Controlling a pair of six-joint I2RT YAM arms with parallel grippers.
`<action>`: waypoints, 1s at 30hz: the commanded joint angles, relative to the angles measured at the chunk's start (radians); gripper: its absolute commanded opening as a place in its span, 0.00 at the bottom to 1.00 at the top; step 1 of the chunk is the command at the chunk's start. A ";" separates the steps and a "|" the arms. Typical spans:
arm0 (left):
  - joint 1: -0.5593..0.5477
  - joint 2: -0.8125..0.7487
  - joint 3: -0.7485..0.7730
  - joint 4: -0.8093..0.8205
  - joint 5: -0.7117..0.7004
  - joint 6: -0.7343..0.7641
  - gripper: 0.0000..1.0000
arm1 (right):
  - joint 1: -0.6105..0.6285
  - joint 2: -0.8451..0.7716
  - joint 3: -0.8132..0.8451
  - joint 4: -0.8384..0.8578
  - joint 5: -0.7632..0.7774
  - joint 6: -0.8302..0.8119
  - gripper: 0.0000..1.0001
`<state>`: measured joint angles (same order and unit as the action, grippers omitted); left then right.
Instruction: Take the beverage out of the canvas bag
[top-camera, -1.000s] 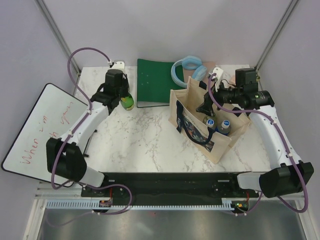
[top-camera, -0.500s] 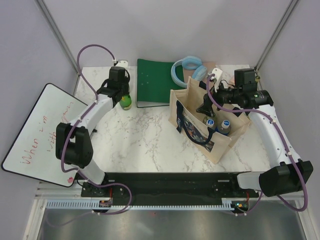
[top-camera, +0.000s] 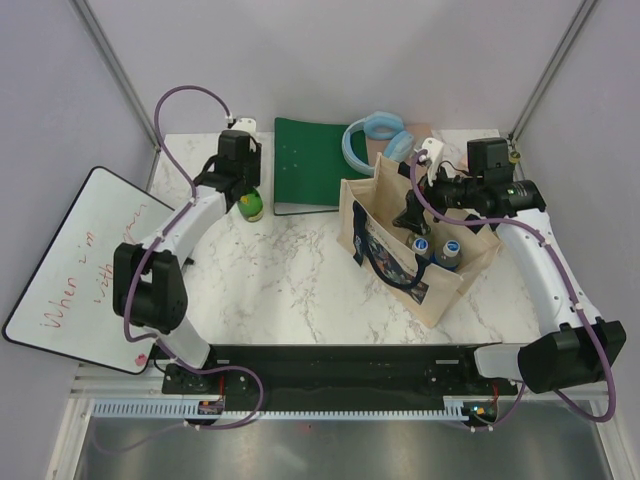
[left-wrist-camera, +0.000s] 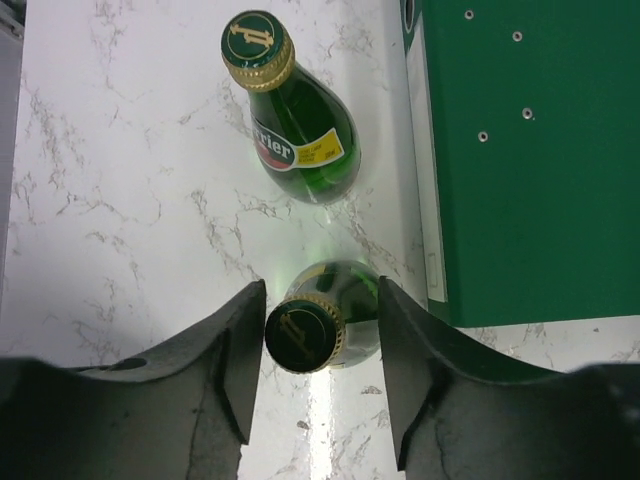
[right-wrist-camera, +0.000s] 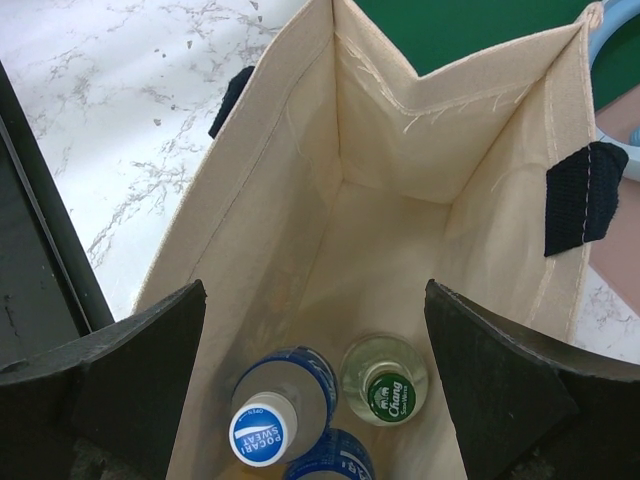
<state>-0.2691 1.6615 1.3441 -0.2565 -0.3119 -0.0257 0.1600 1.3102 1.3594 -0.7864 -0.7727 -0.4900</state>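
The beige canvas bag (top-camera: 435, 290) stands open at the right of the table, its blue print facing front left. In the right wrist view, inside the bag (right-wrist-camera: 390, 130), stand a white-capped Pocari Sweat bottle (right-wrist-camera: 263, 432), a green-capped Chang bottle (right-wrist-camera: 390, 392) and part of another blue bottle (right-wrist-camera: 332, 462). My right gripper (right-wrist-camera: 315, 290) hangs wide open and empty above the bag's mouth (top-camera: 412, 213). My left gripper (left-wrist-camera: 320, 285) is open, its jaws either side of a standing green Perrier bottle (left-wrist-camera: 303, 335). A second Perrier bottle (left-wrist-camera: 300, 140) stands just beyond. In the top view a green bottle (top-camera: 255, 206) shows beside the left gripper (top-camera: 240, 192).
A green folder (top-camera: 310, 160) lies at the back middle, right beside the Perrier bottles (left-wrist-camera: 530, 150). Blue headphones (top-camera: 375, 135) lie behind the bag. A whiteboard (top-camera: 80, 260) with red writing hangs off the table's left edge.
The left arm has reached out further from its base and its gripper has shifted slightly toward the back. The green bottle has stayed in place. The right arm has barely moved.
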 joint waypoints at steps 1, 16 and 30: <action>0.005 -0.062 0.041 0.068 -0.013 -0.016 0.60 | 0.003 0.012 0.033 -0.019 -0.004 -0.035 0.98; 0.005 -0.307 0.121 -0.228 0.209 -0.241 0.90 | 0.004 0.001 0.110 -0.134 0.137 -0.064 0.98; -0.261 -0.299 0.150 -0.260 0.669 -0.709 0.88 | 0.003 -0.071 0.067 -0.194 0.299 -0.071 0.84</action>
<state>-0.4236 1.3304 1.4483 -0.4953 0.2485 -0.5594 0.1600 1.3003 1.4349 -0.9409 -0.5079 -0.5297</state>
